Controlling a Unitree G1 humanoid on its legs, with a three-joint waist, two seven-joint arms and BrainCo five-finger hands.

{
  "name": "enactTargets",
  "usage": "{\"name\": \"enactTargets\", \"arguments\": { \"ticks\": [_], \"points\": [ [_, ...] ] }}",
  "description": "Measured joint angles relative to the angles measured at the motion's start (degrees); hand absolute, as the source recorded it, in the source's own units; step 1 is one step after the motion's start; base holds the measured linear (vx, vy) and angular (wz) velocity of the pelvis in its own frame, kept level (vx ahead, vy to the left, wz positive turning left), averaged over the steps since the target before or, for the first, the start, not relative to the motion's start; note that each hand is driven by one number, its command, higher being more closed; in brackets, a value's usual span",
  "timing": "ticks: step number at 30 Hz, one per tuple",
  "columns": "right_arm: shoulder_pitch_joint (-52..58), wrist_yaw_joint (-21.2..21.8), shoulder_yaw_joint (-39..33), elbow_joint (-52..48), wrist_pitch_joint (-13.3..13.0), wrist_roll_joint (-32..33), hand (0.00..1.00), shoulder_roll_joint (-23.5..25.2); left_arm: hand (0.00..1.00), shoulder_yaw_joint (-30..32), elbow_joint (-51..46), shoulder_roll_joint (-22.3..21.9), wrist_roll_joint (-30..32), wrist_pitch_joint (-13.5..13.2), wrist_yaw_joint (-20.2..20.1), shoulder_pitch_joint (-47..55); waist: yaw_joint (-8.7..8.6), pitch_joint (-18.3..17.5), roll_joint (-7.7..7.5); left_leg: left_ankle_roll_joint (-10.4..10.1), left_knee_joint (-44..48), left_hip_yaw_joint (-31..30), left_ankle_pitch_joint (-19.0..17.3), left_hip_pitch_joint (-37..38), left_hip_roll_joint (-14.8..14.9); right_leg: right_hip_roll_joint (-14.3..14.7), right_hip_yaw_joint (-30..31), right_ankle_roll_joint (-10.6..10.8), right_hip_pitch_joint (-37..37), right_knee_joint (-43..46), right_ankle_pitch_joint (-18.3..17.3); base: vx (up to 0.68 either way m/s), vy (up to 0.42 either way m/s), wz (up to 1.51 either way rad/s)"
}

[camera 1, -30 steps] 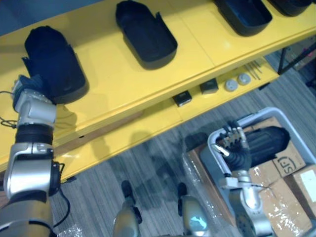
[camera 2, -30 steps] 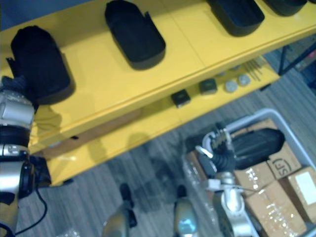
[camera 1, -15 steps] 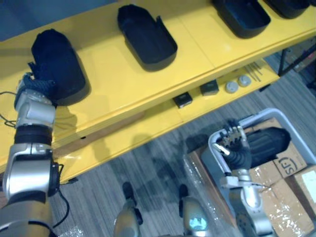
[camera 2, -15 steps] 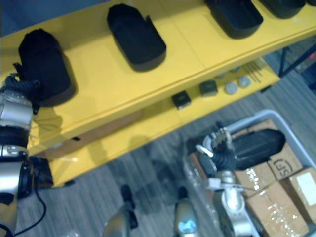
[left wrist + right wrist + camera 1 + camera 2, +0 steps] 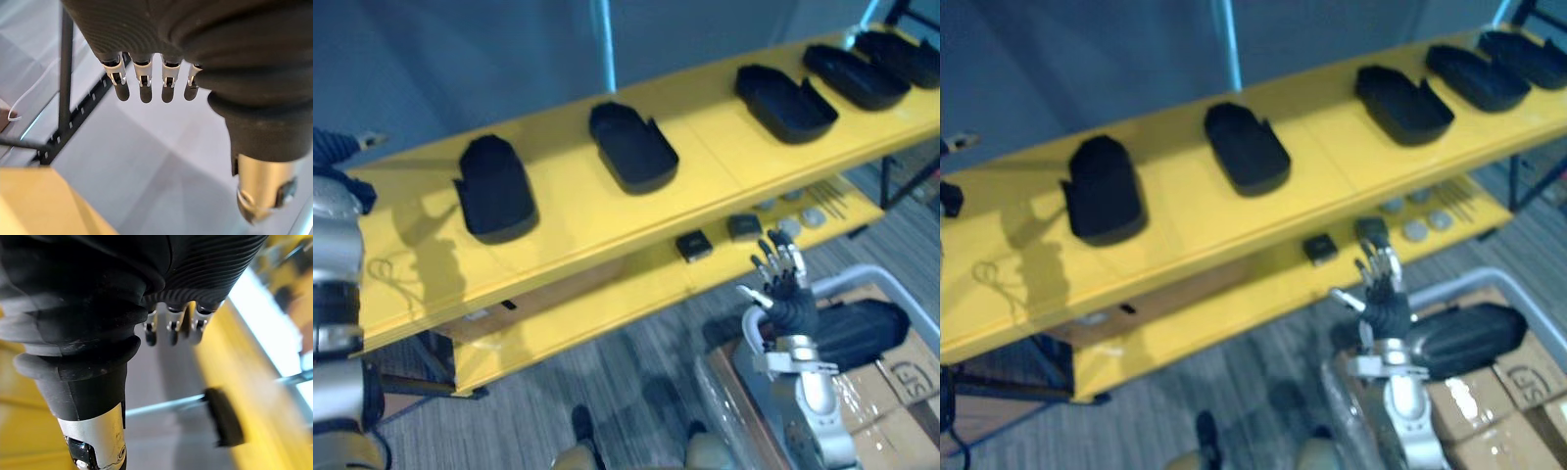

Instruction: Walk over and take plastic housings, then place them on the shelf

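Whole picture shifted since half a second ago: a move of the camera, not of the things. Real change at the left hand (image 5: pixel 161 44): before, laid against the leftmost housing (image 5: pixel 496 188); now drawn back to the left edge of the eye views, well apart from it and holding nothing. That housing lying on the upper board of the yellow shelf (image 5: pixel 568 215), first in a row with the second housing (image 5: pixel 632 147), third housing (image 5: pixel 786 102), fourth housing (image 5: pixel 854 76) and fifth housing (image 5: pixel 901 54), all apart from each other. Right hand (image 5: pixel 781 282) now higher against the grey bin (image 5: pixel 749 333) than before, in front of the edge of the lower board (image 5: pixel 597 299), fingers straight and spread, nothing between them. One more housing, the bin housing (image 5: pixel 864 330), lying in the bin beside cardboard boxes (image 5: pixel 906 372), near that hand; touching or not, impossible to tell. On the lower board, small black blocks (image 5: pixel 694 245) and round discs (image 5: pixel 814 215). Added by the left wrist view: fingers straight in a row, thumb apart, empty, and past them a dark upright post (image 5: pixel 65 73) with holes and a yellow corner (image 5: pixel 34 205). Added by the right wrist view: fingers relaxed and empty, past them a yellow surface with a small dark piece (image 5: pixel 223 417), blurred.
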Motion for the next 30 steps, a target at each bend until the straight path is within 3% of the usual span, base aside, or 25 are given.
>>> {"name": "enactTargets", "arguments": {
  "ticks": [1, 3, 4, 5, 7, 10, 15, 19, 24, 26, 30],
  "points": [
    [-0.19, -0.41, -0.3, 0.0, 0.0, -0.03, 0.0, 0.05, 0.0, 1.58, -2.8, -1.13, -0.23, -1.31, 1.22, 1.86, 0.31, -0.38, 0.15, 0.07, 0.0, -0.39, -0.04, -0.01, -0.05, -0.01, -0.62, -0.04, 0.52, -0.52, 0.19, -0.04, 0.008, 0.29],
    [-0.93, -1.7, -1.5, -0.48, 0.0, -0.73, 0.0, 1.15, 0.0, 6.48, -14.61, -5.96, -2.77, -8.53, 5.25, 9.14, 1.5, -1.57, 0.06, 0.23, 0.0, -1.6, -0.15, -0.03, -0.44, -0.13, -2.28, 0.11, 2.08, -1.87, 0.67, -0.02, 0.019, 0.35],
    [-1.08, -1.96, -2.54, -1.71, 0.0, -1.19, 0.0, 2.31, 0.0, 8.76, -23.35, -10.52, -4.7, -13.44, 6.38, 14.79, 2.16, -2.27, -0.17, 0.23, -0.01, -2.25, -0.15, -0.03, -0.78, -0.24, -2.79, 0.26, 3.04, -2.67, 0.88, 0.0, 0.029, 0.23],
    [-1.11, -2.14, -3.23, -2.49, -0.04, -1.5, 0.0, 3.09, 0.0, 9.41, -28.16, -13.56, -5.94, -15.76, 6.75, 17.98, 2.62, -2.68, -0.37, 0.25, -0.01, -2.43, -0.17, 0.04, -0.95, -0.32, -2.9, 0.32, 3.4, -3.09, 0.94, 0.01, 0.033, 0.21],
    [-1.96, -2.74, -5.62, -3.65, -0.6, -2.83, 0.0, 5.77, 0.0, 9.72, -39.96, -27.19, -6.09, -24.32, 6.88, 30.59, 3.29, -3.85, -1.07, 0.02, -0.01, -3.87, 0.01, 0.02, -1.46, -0.4, -4.33, 0.15, 4.75, -4.52, 1.03, 0.01, 0.012, 0.28],
    [-2.09, -2.57, -7.9, -3.5, -0.68, -3.45, 0.0, 8.32, 0.0, 9.75, -41.11, -39.41, -6.09, -30.54, 6.89, 41.09, 4.07, -4.21, -1.82, -0.02, -0.01, -5.51, 0.0, -0.14, -1.42, 0.0, -5.9, -0.07, 5.65, -5.17, 0.72, -0.03, -0.016, 0.3],
    [-1.65, -2.47, -8.43, -2.67, 0.79, -5.03, 0.0, 9.63, 0.0, 6.69, -40.96, -45.6, -6.28, -32.11, 4.0, 49.98, 4.93, -4.14, -1.92, 0.01, -0.03, -5.63, 0.19, -0.36, -1.6, -0.03, -5.92, -0.12, 5.66, -5.35, 0.78, -0.01, -0.006, 0.02],
    [-1.68, -3.11, -9.31, 0.34, 1.46, -5.13, 0.0, 9.95, 0.0, 5.83, -38.64, -46.33, -8.83, -34.71, 0.28, 49.87, 4.75, -4.09, -2.35, 0.32, -0.03, -5.81, 0.6, -0.88, -1.68, -0.02, -6.04, -0.15, 5.38, -5.47, 0.9, 0.0, -0.001, 0.02],
    [-1.64, -9.55, -10.44, 2.42, 3.37, -9.98, 0.0, 10.41, 0.0, 2.31, -38.01, -45.85, -11.21, -40.89, -3.92, 45.97, 4.19, -3.75, -2.87, 0.12, -0.09, -4.93, 0.73, -1.01, -1.46, -0.02, -5.22, -0.19, 4.59, -5.44, 1.03, 0.01, -0.007, -0.07],
    [-0.71, -11.47, -11.44, 2.33, 3.83, -11.11, 0.0, 10.51, 0.0, -1.76, -38.49, -45.0, -12.31, -42.12, -5.95, 44.15, 3.43, -3.74, -2.92, 0.22, -0.09, -3.44, 0.55, -0.9, -1.12, 0.04, -3.5, -0.2, 3.64, -5.4, 1.4, 0.01, -0.003, -0.4],
    [4.77, -14.72, -16.76, -1.59, 4.48, -12.07, 0.0, 12.41, 0.0, -13.47, -38.46, -43.44, -13.93, -42.34, -8.79, 40.47, 0.15, -2.72, -3.77, -0.35, -0.08, 3.32, -0.56, 1.91, 0.33, 0.55, 3.06, 0.17, 2.21, -5.64, 3.52, 0.03, -0.008, -0.87]
  ]
}}
